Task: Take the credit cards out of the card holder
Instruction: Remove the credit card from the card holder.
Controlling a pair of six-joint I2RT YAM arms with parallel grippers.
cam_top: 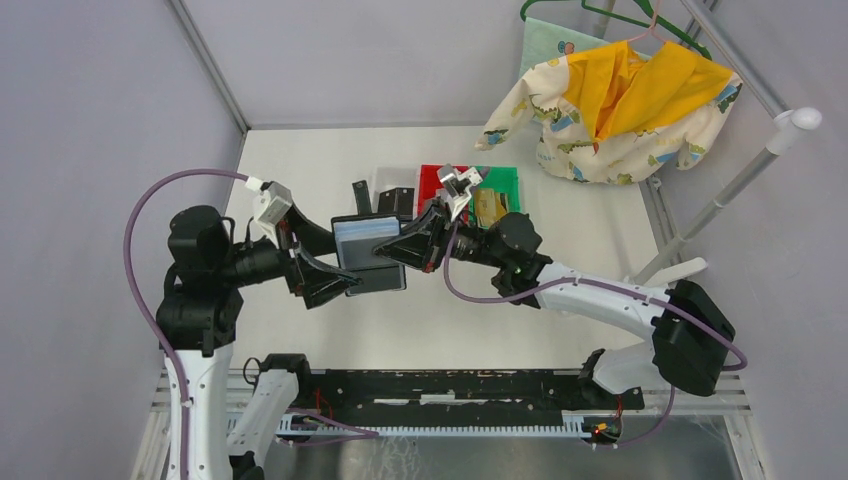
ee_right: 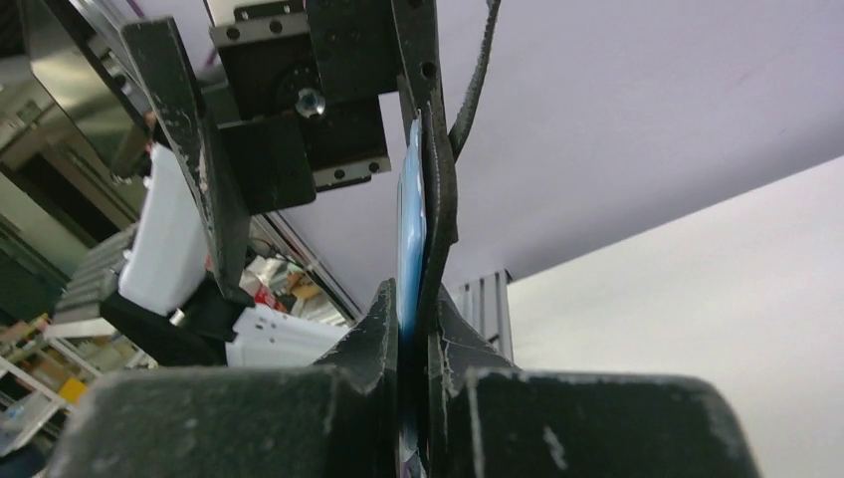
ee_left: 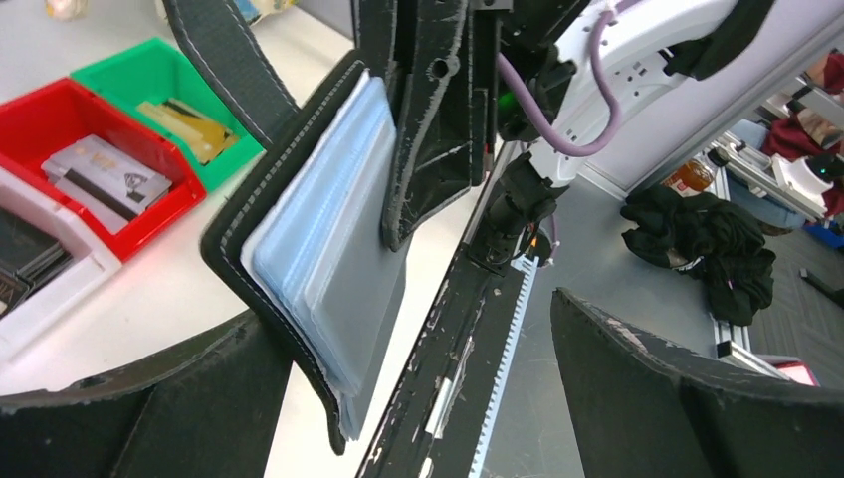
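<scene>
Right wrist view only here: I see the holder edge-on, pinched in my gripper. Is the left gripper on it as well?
Observer: No, the left gripper is open, fingers spread either side of the card holder.
Operator: Where are the bins?
Observer: On the table beyond the holder, side by side: white bin, red bin, green bin.
Operator: Anything in green?
Observer: A tan-gold card lies in it.

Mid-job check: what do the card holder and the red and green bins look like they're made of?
Card holder: the black outer looks like matte leather or faux leather, with pale stitching along its edge. The light blue pockets inside look like smooth, flexible plastic or coated fabric; I cannot tell which.
Red bin and green bin: rigid moulded plastic, going by the even colour, slight gloss and stiff straight walls.
</scene>
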